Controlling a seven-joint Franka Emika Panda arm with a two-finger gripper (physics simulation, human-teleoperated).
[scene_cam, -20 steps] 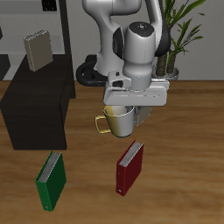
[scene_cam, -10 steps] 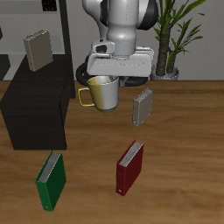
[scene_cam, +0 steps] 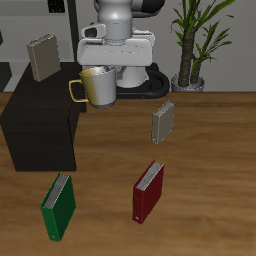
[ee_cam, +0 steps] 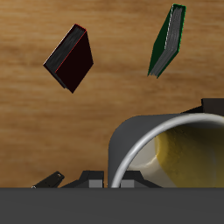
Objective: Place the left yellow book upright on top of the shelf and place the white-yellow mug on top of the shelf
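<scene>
I have the white-yellow mug [scene_cam: 98,86] pinched by its rim in my pincer [scene_cam: 108,68], fingers closed on the wall of the cup, and I carry it high in the air, clear of everything, so that its base can pass over the edge of the shelf [scene_cam: 45,118] without knocking it. The yellow handle points out toward the shelf side and the mug hangs roughly level, which suits a straight set-down. In the wrist view the mug [ee_cam: 171,149] fills the lower right of the frame close under me, its yellow inside showing, and far below it lie the dark red book [ee_cam: 70,58] and the green book [ee_cam: 166,41] on the wooden tabletop; both are well apart from my path. The left yellow book [scene_cam: 42,56] stands upright at the back of the shelf's top, near its far corner, so I judge that half of the job done and the mug half under way. The bare part of the shelf top nearer the tabletop's front edge looks the natural landing place, well apart from the book so I do not topple it. A greyer book [scene_cam: 163,122] stands on the tabletop farther from the shelf and has no part in this.
</scene>
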